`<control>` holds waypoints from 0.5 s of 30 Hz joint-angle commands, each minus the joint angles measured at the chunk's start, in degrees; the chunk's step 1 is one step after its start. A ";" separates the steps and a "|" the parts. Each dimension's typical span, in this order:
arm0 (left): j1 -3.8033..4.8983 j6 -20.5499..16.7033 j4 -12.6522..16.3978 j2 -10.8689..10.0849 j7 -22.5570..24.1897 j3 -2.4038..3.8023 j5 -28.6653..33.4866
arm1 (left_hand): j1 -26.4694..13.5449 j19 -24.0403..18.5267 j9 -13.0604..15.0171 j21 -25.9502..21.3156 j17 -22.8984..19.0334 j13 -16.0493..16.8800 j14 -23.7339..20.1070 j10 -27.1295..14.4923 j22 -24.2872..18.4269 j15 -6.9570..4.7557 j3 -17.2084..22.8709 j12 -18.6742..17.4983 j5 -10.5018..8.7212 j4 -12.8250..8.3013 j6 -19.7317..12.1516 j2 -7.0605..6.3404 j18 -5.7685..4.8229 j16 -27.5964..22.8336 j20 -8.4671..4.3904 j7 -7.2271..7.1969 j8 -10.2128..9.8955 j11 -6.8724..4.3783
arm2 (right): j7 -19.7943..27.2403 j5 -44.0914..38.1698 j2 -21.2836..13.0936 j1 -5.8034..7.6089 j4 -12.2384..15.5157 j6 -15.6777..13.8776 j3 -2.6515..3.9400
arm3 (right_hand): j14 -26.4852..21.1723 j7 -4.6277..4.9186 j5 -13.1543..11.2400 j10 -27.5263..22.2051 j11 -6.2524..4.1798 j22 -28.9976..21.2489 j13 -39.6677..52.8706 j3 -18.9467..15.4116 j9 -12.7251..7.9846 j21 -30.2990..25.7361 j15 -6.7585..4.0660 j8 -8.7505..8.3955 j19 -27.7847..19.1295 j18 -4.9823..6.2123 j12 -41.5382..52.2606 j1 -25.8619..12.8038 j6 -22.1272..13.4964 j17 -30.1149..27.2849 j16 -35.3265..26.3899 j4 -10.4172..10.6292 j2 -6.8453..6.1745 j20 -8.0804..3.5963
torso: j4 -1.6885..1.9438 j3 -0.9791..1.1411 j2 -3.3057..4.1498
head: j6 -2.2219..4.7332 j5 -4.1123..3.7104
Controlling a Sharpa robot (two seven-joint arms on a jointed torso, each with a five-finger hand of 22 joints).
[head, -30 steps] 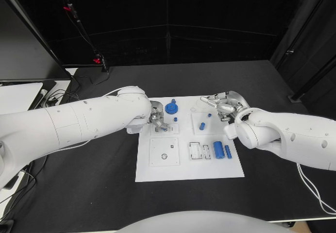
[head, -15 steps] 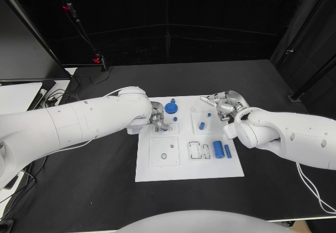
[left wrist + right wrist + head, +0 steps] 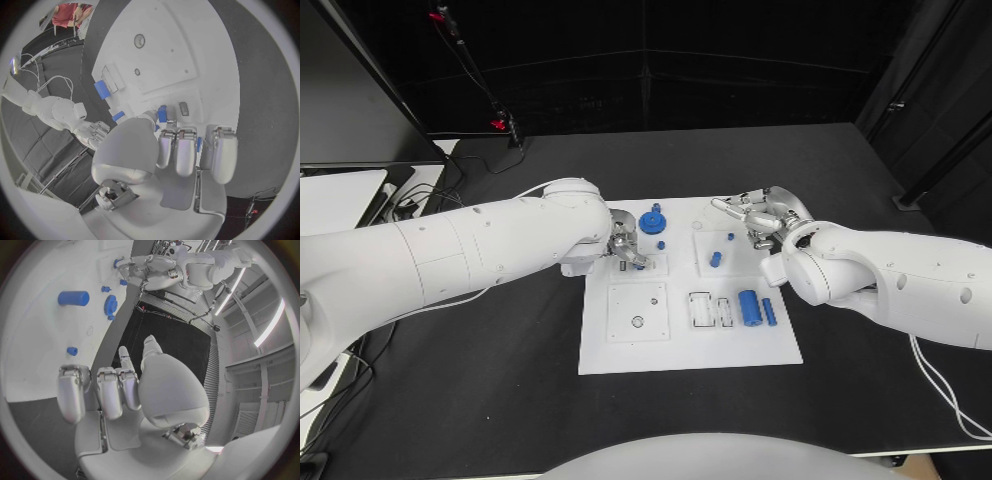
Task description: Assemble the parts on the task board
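Observation:
The white task board [image 3: 687, 340] lies mid-table. My left hand [image 3: 626, 248] hovers over its upper left part, fingers curled, pinching a small blue part [image 3: 162, 113] at the thumb tip above a square socket plate [image 3: 651, 265]. Next to it are the blue gear [image 3: 653, 222] and a small blue peg [image 3: 662, 245]. My right hand [image 3: 762, 216] hangs at the board's upper right corner with fingers curled in and nothing in them [image 3: 119, 390]. A short blue piece [image 3: 715, 259], a thick blue cylinder [image 3: 749, 306] and a thin one [image 3: 770, 312] lie on the board's right side.
A white plate with a round hole [image 3: 639, 314] and slotted holders [image 3: 714, 311] occupy the board's lower half. Black table [image 3: 473, 380] surrounds the board. A dark monitor [image 3: 343, 100] and cables [image 3: 423, 190] stand at the far left.

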 commanded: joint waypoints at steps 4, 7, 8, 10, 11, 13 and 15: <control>-0.22 1.11 -0.14 0.08 -1.34 -0.17 -0.05 | -11.12 5.99 -0.31 0.18 15.10 15.09 6.03 6.08 15.10 0.48 -6.74 0.21 -8.11 0.13 -0.55 -2.32 -0.37 0.05 0.20 0.33 -1.13 0.68 | 0.26 -0.06 0.02 0.07 0.10 -0.20 0.02 | 5.95 0.02 0.36 6.06 0.34 12.96 15.09 -0.28 -0.05 -0.13 0.37 0.31 2.59 0.87 0.19 -0.01 0.27 15.06 0.14 0.06 0.40 0.28 | 0.00 0.01 -0.01 | -0.06 -0.06; -0.23 0.91 -0.15 0.08 -1.41 -0.17 -0.05 | -14.59 5.99 0.33 0.18 15.10 15.09 6.03 6.08 15.10 0.64 -9.93 0.21 -12.24 0.17 -1.03 -2.29 -0.37 0.05 0.40 0.47 -1.03 0.82 | 0.25 -0.06 -0.03 0.07 0.12 -0.21 0.02 | 5.95 0.02 0.36 6.06 0.34 12.96 15.09 -0.28 -0.05 -0.13 0.37 0.31 2.59 0.87 0.19 -0.01 0.27 15.06 0.14 0.06 0.40 0.28 | -0.03 0.03 -0.04 | -0.06 -0.05; -0.23 0.88 -0.15 0.08 -1.42 -0.17 -0.05 | -14.98 5.99 0.41 0.18 15.10 15.09 6.03 6.08 15.10 0.67 -10.33 0.21 -12.57 0.18 -1.11 -2.26 -0.37 0.05 0.43 0.50 -1.03 0.84 | 0.25 -0.06 -0.03 0.07 0.12 -0.21 0.02 | 5.95 0.02 0.36 6.06 0.34 12.96 15.09 -0.28 -0.05 -0.13 0.37 0.31 2.59 0.87 0.19 -0.01 0.27 15.06 0.14 0.06 0.40 0.28 | -0.01 0.01 -0.03 | -0.06 -0.06; -0.24 0.70 -0.11 0.07 -1.50 -0.17 -0.05 | -15.93 5.99 0.62 0.18 15.10 15.09 6.03 6.08 15.10 0.74 -11.41 0.21 -13.27 0.18 -1.31 -2.19 -0.37 0.05 0.50 0.59 -1.03 0.92 | 0.24 -0.06 -0.06 0.07 0.12 -0.21 0.02 | 5.95 0.02 0.36 6.06 0.34 12.96 15.09 -0.28 -0.05 -0.13 0.37 0.31 2.59 0.87 0.19 -0.01 0.27 15.06 0.14 0.06 0.40 0.28 | -0.01 0.02 -0.03 | -0.06 -0.06; -0.24 0.61 -0.10 0.06 -1.53 -0.17 -0.05 | -16.41 5.99 0.75 0.18 15.10 15.09 6.03 6.08 15.10 0.78 -12.01 0.21 -13.57 0.18 -1.41 -2.11 -0.37 0.05 0.55 0.64 -1.03 0.96 | 0.24 -0.06 -0.07 0.06 0.12 -0.21 0.02 | 5.95 0.02 0.36 6.06 0.34 12.96 15.09 -0.28 -0.05 -0.13 0.37 0.31 2.59 0.87 0.19 -0.01 0.27 15.06 0.14 0.06 0.40 0.28 | 0.00 0.02 -0.01 | -0.05 -0.08; -0.25 0.28 -0.09 0.05 -1.51 -0.17 -0.05 | -17.13 5.99 0.94 0.18 15.10 15.09 6.03 6.08 15.10 0.84 -12.82 0.21 -13.87 0.19 -1.50 -1.88 -0.37 0.05 0.61 0.69 -1.00 1.01 | 0.23 -0.06 -0.07 0.06 0.12 -0.20 0.02 | 5.95 0.02 0.36 6.06 0.34 12.96 15.09 -0.28 -0.05 -0.13 0.37 0.31 2.59 0.87 0.19 -0.01 0.27 15.06 0.14 0.06 0.40 0.28 | 0.00 0.01 -0.01 | -0.03 -0.08; -0.26 -0.25 -0.11 0.01 -1.27 -0.17 -0.05 | -17.35 5.99 1.02 0.18 15.10 15.09 6.03 6.08 15.10 0.86 -13.13 0.21 -14.01 0.19 -1.53 -1.75 -0.37 0.05 0.63 0.70 -0.97 1.02 | 0.23 -0.06 -0.06 0.06 0.11 -0.17 0.02 | 5.95 0.02 0.37 6.06 0.34 12.97 15.09 -0.36 -0.05 -0.12 0.38 0.32 2.60 0.87 0.19 -0.03 0.28 15.06 0.14 0.10 0.45 0.29 | -0.01 0.02 -0.02 | -0.02 -0.09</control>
